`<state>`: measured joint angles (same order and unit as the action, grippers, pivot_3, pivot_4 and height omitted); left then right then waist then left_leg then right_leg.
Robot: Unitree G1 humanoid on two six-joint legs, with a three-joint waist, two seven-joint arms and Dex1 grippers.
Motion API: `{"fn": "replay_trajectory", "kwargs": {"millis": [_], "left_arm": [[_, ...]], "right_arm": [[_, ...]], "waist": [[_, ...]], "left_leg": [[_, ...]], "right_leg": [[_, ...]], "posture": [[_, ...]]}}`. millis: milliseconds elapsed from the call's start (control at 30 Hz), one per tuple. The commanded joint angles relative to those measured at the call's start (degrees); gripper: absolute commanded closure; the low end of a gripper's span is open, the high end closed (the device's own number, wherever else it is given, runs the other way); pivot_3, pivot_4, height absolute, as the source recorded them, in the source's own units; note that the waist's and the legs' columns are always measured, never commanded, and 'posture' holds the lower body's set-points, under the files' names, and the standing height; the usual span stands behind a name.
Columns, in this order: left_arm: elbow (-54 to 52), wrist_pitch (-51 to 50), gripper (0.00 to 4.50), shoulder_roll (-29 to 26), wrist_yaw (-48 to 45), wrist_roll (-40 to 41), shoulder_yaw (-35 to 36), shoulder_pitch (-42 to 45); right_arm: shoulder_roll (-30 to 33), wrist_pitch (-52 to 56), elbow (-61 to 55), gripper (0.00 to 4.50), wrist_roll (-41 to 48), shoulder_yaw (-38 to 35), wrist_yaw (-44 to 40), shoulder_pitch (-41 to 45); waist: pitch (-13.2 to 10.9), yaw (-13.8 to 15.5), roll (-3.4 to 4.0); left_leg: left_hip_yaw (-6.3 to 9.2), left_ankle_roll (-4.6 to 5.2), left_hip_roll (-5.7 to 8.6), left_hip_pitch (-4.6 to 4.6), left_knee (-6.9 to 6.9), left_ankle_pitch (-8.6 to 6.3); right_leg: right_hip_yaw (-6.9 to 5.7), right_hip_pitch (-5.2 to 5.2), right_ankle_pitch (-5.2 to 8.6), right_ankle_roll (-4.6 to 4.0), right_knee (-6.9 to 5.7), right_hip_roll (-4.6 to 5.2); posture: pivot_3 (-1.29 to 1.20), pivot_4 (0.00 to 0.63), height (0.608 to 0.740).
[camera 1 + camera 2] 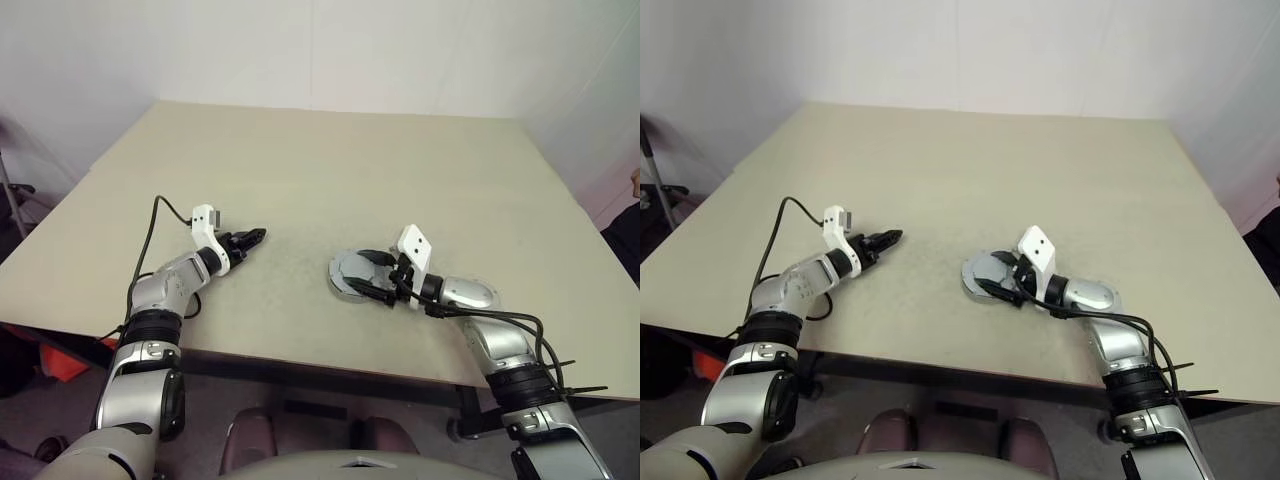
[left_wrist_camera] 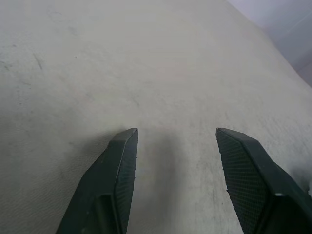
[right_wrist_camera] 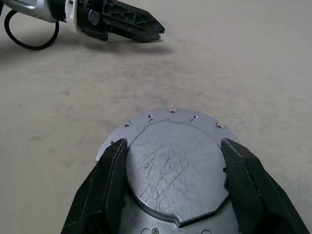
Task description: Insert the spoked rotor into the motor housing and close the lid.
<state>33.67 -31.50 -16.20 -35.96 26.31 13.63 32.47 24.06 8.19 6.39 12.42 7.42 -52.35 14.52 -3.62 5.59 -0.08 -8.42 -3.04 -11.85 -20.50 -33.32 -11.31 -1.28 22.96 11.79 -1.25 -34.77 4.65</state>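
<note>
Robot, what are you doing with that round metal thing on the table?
The right pincer is closed, one finger on each side of a grey round metal lid that lies flat on the beige table. The fingers touch it. The left pincer sits off to the side, open and empty, just above the tabletop.

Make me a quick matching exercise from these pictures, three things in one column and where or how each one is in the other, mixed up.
Things:
1. left tool
2. right tool
3. lid

States:
A. grey disc lying flat on the table
B. open over bare table
C. fingers straddling the grey disc

Pairs: 1-B, 2-C, 3-A
</note>
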Motion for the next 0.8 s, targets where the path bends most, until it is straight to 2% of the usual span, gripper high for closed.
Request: {"fn": "replay_trajectory", "kwargs": {"millis": [33, 800], "left_arm": [[-1.27, 0.86, 1.78, -0.88, -0.01, 0.04, 0.75, 0.11], [-1.29, 1.23, 1.78, -0.77, 0.30, 0.04, 0.90, -0.32]], "right_arm": [[0.94, 1.33, 0.03, 1.56, -0.98, 1.24, -0.58, -0.17], [1.96, 5.65, 1.39, 1.56, -2.71, 3.60, 0.46, 2.46]], "waist": [[0.00, 0.00, 0.00], [0.02, -0.06, -0.04]], "left_leg": [[0.00, 0.00, 0.00, 0.02, 0.00, 0.00], [-0.01, 0.00, 0.00, 0.48, 0.07, -0.01]], "right_leg": [[0.00, -0.01, 0.00, 0.00, 0.00, 0.00], [0.02, -0.52, 0.02, 0.01, 0.04, 0.00]], "posture": [[0.00, 0.000, 0.740], [0.00, 0.000, 0.740]]}}
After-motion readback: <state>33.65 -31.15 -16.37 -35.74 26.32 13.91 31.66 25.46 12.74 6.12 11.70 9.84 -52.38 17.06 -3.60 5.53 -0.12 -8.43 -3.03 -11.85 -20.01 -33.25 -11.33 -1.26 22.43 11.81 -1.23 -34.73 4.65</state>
